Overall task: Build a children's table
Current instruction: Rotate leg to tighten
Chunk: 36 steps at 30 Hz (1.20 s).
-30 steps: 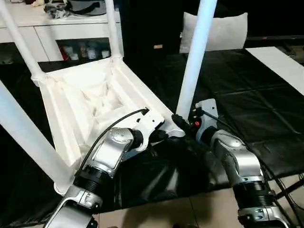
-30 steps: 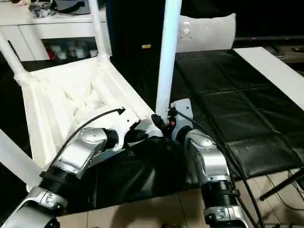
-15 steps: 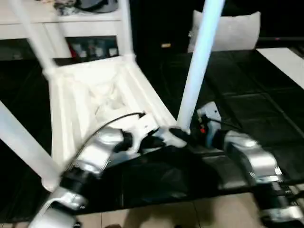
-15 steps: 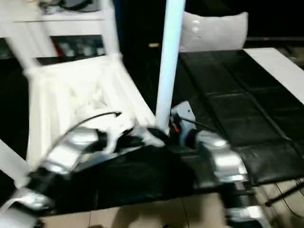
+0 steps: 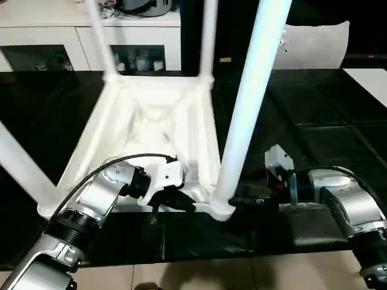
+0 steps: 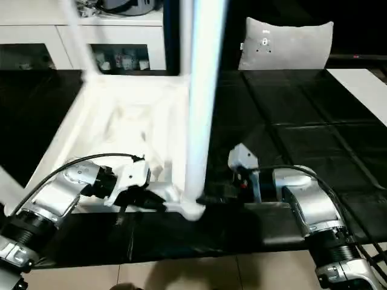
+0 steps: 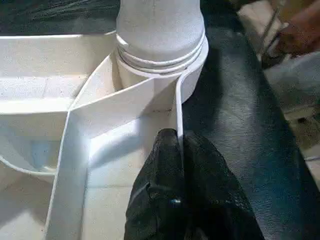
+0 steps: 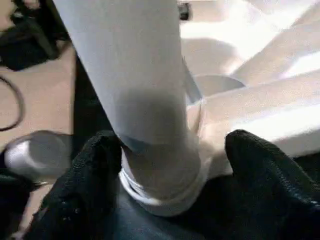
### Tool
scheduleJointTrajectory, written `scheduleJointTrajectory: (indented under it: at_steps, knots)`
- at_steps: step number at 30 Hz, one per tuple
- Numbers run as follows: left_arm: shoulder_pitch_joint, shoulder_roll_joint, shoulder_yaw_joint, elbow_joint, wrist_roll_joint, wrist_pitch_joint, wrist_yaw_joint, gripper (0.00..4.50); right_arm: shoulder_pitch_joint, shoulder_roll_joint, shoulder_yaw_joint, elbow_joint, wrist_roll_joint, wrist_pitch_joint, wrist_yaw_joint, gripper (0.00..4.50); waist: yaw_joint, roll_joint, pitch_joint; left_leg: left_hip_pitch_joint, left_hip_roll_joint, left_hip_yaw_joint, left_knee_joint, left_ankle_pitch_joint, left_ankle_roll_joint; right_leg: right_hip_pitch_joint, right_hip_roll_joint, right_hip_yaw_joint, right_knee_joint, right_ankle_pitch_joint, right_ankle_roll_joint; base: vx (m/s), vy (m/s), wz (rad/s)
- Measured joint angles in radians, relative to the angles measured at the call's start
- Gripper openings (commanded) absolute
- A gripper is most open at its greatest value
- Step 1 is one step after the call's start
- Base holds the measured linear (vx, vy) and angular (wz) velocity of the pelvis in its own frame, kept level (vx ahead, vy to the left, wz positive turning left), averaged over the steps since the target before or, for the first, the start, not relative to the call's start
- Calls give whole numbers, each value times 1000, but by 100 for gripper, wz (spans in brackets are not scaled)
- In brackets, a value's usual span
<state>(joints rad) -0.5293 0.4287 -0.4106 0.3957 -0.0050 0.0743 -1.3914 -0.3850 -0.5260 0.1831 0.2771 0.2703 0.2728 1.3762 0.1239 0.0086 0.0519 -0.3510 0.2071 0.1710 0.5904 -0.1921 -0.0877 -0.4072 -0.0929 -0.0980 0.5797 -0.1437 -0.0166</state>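
Observation:
The children's table lies upside down on the black mat. Its white ribbed underside (image 5: 151,115) faces up, and several white legs stand in the corner sockets. The near right leg (image 5: 251,103) rises from its socket (image 7: 160,55). My left gripper (image 5: 178,202) is shut on the tabletop's thin near rim (image 7: 176,115), just beside that socket, with its fingers (image 7: 165,165) pinching the wall. My right gripper (image 5: 242,202) reaches in from the right at the leg's base. It stands open (image 8: 172,142), one black finger (image 8: 95,170) on each side of the leg (image 8: 145,75).
A grey cushion (image 5: 314,45) leans at the back right. A white cabinet (image 5: 91,33) runs along the back left. The black mat (image 5: 326,127) spreads to the right, with a white board (image 5: 369,75) at its far edge. Bare floor (image 5: 242,275) shows in front.
The whole picture has swung, so the camera moved. My right forearm now lies lower and comes at the leg base from the side. The left gripper keeps its hold on the rim.

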Motion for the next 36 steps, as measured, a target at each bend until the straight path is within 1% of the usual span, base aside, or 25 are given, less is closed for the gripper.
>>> scheduleJointTrajectory:
  at_steps: [1, 2, 3, 5, 7, 10, 13, 18, 20, 21, 24, 25, 26, 27, 28, 29, 31, 32, 33, 34, 36]
  knots:
    - [-2, -1, -2, 3, 0, -8, -4, 0, 0, 1, 6, 0, 2, -1, 8, 322, 1, 0, 0, 0, 0, 0, 0, 0, 0, 0, 0, 0, 0, 0, 0, 0, 0, 0]
    - [-4, -2, -7, 6, 0, -15, -9, 0, 0, 1, 10, 0, 4, -2, 16, 296, 2, 0, 0, 0, 0, 0, 0, 0, 0, 0, 0, 0, 0, 0, 0, 0, 0, 0]
    - [-9, -3, -11, 12, 0, -19, -14, 0, -1, 1, 13, 0, 5, -3, 21, 286, 4, 0, 0, 0, 0, 0, 0, 0, 0, 0, 0, 0, 0, 0, 0, 0, 0, 0]
    - [-17, -4, -16, 22, 1, -29, -22, 0, -3, 4, 22, 1, 7, -6, 33, 281, 4, 0, 0, 0, 0, 0, 0, 0, 0, 0, 0, 0, 0, 0, 1, 0, 0, 0]
    - [-20, -3, -18, 23, 2, -33, -23, 0, -3, 5, 22, 3, 6, -13, 37, 252, 4, 0, 0, 0, 0, 0, 0, 0, 0, 0, 0, 0, 0, -2, 3, 0, 0, 0]
    - [-21, -1, -18, 24, 3, -34, -25, 0, -3, 10, 22, 5, 7, -13, 50, 234, 4, 0, 0, 0, 0, 0, 0, 0, 0, 0, 0, 0, 1, -2, 3, 0, 0, 0]
    - [-22, -2, -19, 29, 3, -38, -26, 0, -3, 11, 22, 6, 9, -4, 53, 203, 4, 0, 0, 0, 0, 0, 0, 0, 0, 0, 0, 0, 1, -2, 3, 0, 0, 0]
    - [-25, -2, -17, 35, -1, -40, -31, 0, 0, 9, 20, -5, 21, 34, 52, 194, 5, 0, 0, 0, 0, 0, 0, 0, 0, 0, 0, 0, 1, -2, 3, 0, 0, 0]
    - [-25, -4, -10, 34, -4, -28, -30, 0, 15, 12, 14, -28, 30, 55, 37, 193, 8, 0, 0, 0, 0, 0, 0, 0, 0, 0, 0, 0, 1, -2, 3, 0, 0, 0]
    - [-24, -8, -5, 31, -5, -6, -23, 0, 30, 18, 7, -44, 37, 70, 21, 193, 11, 0, 0, 1, 0, 0, 0, 0, 0, 0, 0, 0, 1, -2, 3, 0, 0, 0]
    - [-17, -19, 15, 21, -6, 61, 18, 0, 45, 36, -15, -65, 35, 101, -44, 193, 10, 0, 0, 1, 0, 0, 1, 0, -1, 0, 0, 1, 3, -3, 5, 0, 0, 0]
    - [-12, -26, 29, 16, -2, 94, 53, 0, 50, 59, -26, -69, 26, 114, -90, 193, 6, 0, 0, 1, 0, 0, 1, 0, -1, 2, 0, 1, 4, -3, 5, 0, 0, 0]
    - [-8, -35, 51, 15, 5, 132, 108, 0, 52, 103, -47, -69, 8, 123, -170, 193, -6, -1, 0, 3, 0, -1, 1, 1, -2, 3, 0, 0, 4, -3, 6, 0, 0, 0]
    - [-9, -43, 62, 15, 10, 153, 139, 0, 52, 127, -59, -69, 2, 131, -222, 193, -17, -1, 0, 3, 0, -1, 1, 1, -2, 3, 0, 0, 4, -4, 6, 0, 0, 0]
    - [-9, -53, 67, 15, 12, 171, 165, 0, 52, 140, -68, -68, -5, 135, -264, 193, -27, -1, 0, 3, 0, -2, 1, 1, -2, 3, 0, 0, 3, -4, 6, 0, 0, 0]
    - [-8, -74, 72, 14, 14, 196, 201, 0, 51, 157, -81, -66, -12, 140, -317, 193, -41, -1, 0, 3, 0, -3, 1, 2, -3, 3, 0, -1, 0, -4, 6, 0, 0, 0]
    - [-6, -106, 85, 11, 23, 231, 257, 0, 43, 191, -102, -58, -31, 147, -395, 193, -61, -2, 0, 3, 0, -4, 1, 2, -3, 3, 0, -3, -4, -4, 6, 0, 0, 0]
    - [-5, -137, 104, 9, 37, 268, 321, 0, 35, 239, -120, -51, -51, 154, -490, 192, -78, -3, 0, 3, 0, -5, 2, 2, -3, 3, 0, -3, -4, -4, 6, 0, 0, 0]
    - [-5, -158, 116, 8, 46, 290, 366, 0, 28, 273, -131, -42, -67, 153, -553, 191, -88, -3, 0, 3, 0, -5, 3, 2, -2, 3, 0, -3, -4, -4, 6, 0, 0, 0]
    - [-5, -171, 121, 4, 49, 304, 395, 0, 25, 289, -136, -39, -73, 153, -595, 190, -94, -3, 0, 3, 0, -5, 4, 1, -2, 2, 0, -3, -5, -4, 6, 0, 0, 0]
    - [-5, -215, 133, 1, 57, 340, 469, 0, 22, 324, -146, -39, -92, 147, -689, 190, -97, -3, 0, 3, 0, -5, 4, 1, -2, 3, 0, -5, -7, -4, 6, 0, 0, 0]
